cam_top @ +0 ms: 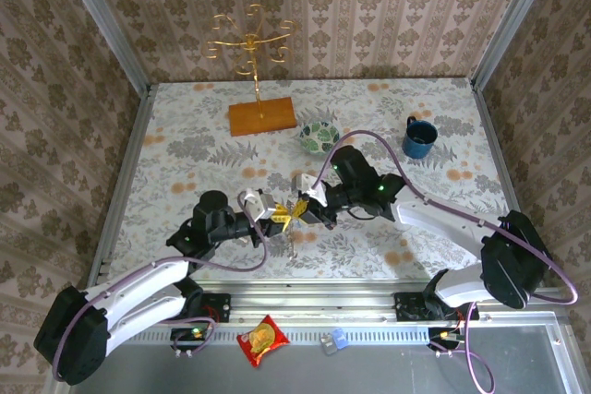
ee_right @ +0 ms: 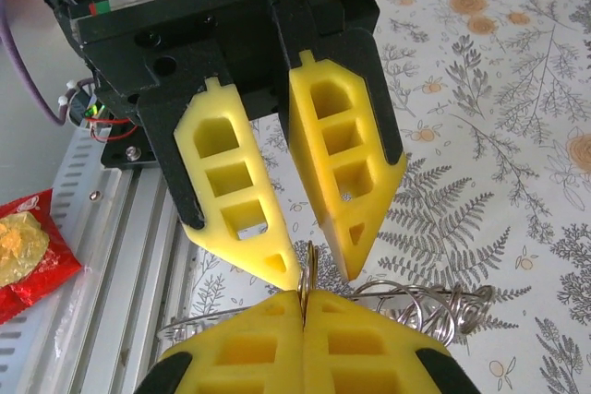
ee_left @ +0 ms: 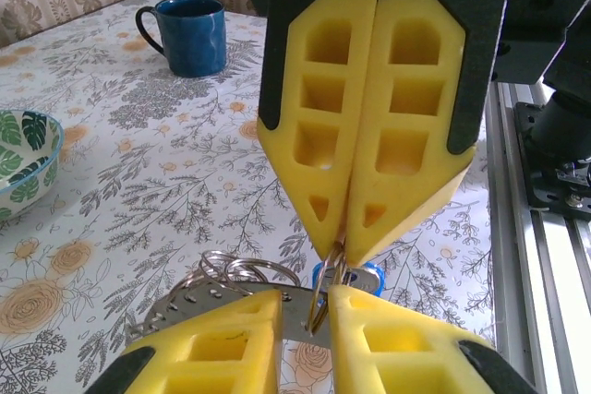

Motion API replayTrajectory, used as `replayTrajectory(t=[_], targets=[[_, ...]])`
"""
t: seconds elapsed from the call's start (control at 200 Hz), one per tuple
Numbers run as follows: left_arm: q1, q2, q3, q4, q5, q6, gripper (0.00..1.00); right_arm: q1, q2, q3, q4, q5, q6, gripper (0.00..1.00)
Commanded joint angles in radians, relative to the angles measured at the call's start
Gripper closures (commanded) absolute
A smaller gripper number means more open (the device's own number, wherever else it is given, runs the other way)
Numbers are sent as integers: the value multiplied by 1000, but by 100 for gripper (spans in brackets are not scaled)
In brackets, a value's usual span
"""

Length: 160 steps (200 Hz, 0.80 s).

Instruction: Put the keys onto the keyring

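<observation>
The right gripper (ee_right: 303, 302) is closed tight, its pads pressed flat together. Nipped at their very tip is a thin hoop standing edge-on, which I take for the keyring (ee_right: 309, 260). Holding it by the rim like that leaves most of the hoop free to be worked on.

Nose to nose with it, the left gripper (ee_right: 321, 272) has its jaws a little apart, and the hoop's upper edge sits in the gap. Neither pad plainly presses on it, so I'd call that a loose bracket rather than a grip.

From the left wrist, the blue-headed key (ee_left: 358, 276) hangs just behind the hoop. A bunch of wire loops (ee_left: 231, 269) and a flat grey perforated strip (ee_left: 180, 302) sit beside it, though I cannot tell how they link.

The whole cluster is held up over the table (cam_top: 185, 154), near its front edge and midway between the arms. The patterned bowl (cam_top: 317, 137) and the blue mug (cam_top: 418, 138) sit well behind, out of the way.
</observation>
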<state>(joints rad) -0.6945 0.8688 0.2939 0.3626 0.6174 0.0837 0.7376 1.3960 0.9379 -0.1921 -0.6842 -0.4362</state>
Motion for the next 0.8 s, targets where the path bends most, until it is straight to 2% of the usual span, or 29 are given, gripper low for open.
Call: replayTrajectory(t=[0.0,0.14,0.28,0.455,0.585,0.625,0.795], targets=[[-7,19,43,-37,53,36,80,21,28,48,-79,-21,-79,100],[-7,33,53,-40,63,40,83,35,50,77,-113,-22,-105,100],[-7,37,62,-60,74,53,100,37,44,76,-122,-2,-101,100],[-8,32,59,-63,69,60,100,16,3,20,-82,47,-43,100],[-8,29,53,-47,64,61,100,11,-43,-34,-39,100,14,80],[-9,29,51,-45,61,62,100,12,-51,-49,-28,105,24,77],[-11,29,50,-42,58,67,100,11,-68,-79,-5,117,50,79]])
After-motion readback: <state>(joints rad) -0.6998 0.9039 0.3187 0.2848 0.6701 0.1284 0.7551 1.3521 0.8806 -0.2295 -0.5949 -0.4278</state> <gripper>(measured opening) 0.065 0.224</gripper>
